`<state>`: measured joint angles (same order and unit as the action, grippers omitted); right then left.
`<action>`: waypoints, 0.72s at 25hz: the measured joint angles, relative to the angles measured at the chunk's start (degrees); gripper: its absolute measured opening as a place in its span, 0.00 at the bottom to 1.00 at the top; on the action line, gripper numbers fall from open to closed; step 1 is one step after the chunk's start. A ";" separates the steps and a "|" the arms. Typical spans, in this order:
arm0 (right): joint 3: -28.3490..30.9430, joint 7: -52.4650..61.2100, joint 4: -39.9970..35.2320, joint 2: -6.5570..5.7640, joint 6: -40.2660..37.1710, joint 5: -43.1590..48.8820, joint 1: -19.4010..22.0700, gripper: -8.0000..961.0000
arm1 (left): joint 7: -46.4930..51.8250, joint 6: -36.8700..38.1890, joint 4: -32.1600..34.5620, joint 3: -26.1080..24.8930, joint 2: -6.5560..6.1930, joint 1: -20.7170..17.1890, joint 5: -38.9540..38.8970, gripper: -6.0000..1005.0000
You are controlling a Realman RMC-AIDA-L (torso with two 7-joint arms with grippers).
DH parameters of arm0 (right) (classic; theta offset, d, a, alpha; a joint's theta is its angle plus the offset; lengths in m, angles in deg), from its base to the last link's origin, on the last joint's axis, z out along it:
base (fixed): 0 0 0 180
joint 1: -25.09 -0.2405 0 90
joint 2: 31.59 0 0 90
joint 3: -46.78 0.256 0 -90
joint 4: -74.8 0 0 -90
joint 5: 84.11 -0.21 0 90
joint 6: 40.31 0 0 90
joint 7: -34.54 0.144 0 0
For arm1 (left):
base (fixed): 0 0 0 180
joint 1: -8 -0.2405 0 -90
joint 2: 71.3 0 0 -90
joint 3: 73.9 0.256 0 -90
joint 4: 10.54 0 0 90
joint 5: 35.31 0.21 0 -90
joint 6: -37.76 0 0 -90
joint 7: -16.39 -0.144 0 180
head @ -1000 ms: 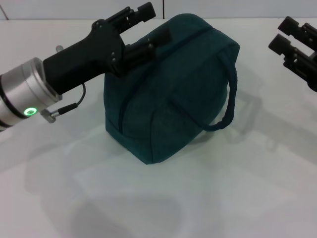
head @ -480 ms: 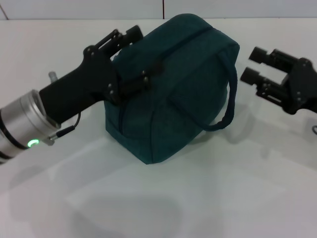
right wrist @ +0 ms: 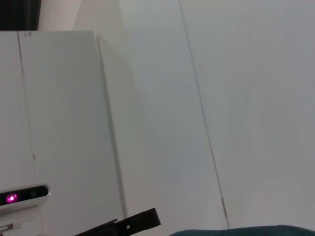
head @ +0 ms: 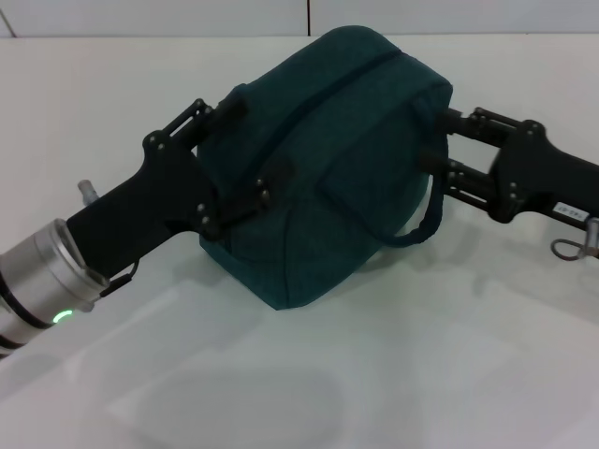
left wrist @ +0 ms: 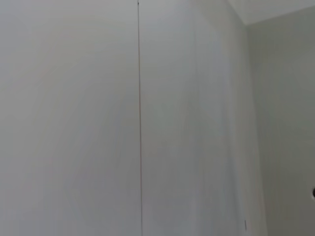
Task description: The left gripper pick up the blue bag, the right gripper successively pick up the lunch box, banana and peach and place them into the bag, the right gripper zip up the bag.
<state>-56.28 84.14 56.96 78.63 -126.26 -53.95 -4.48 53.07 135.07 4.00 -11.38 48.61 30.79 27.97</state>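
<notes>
Closest to me is the left arm, its silver wrist and green ring low at the near left, reaching up and across the white table. The left gripper is spread fairly wide with both fingers held in the air above the left side of the blue bag, one finger up near the top edge and the other lower down over the side panel, so it's hovering over that end of the bag rather than pinching anything thin. The bag sits on the table about middle of the scene, tilted a bit, zip line running along its rounded top and looking zipped shut from here. One rope handle droops down off the bag's right side in a loop. Over on that side the right gripper comes in from the right edge, its two fingers parted, tips at the bag's right end just above where the handle hangs; it hasn't got hold of the fabric, but can't tell whether it's touching it or not. No lunch box, banana or peach anywhere I can see. The left wrist camera shows only plain pale wall. The right wrist camera shows wall panels, a sliver of the bag's teal fabric and a black finger tip at the edge.
</notes>
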 joint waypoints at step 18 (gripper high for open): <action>0.57 -6.60 -6.41 0.26 -2.38 11.01 2.01 0.87 | -1.04 4.25 2.25 0.42 -0.56 -2.63 6.32 0.81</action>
<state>-55.71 77.54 50.55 78.89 -128.64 -42.93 -2.47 52.03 139.32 6.25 -10.96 48.05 28.16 34.28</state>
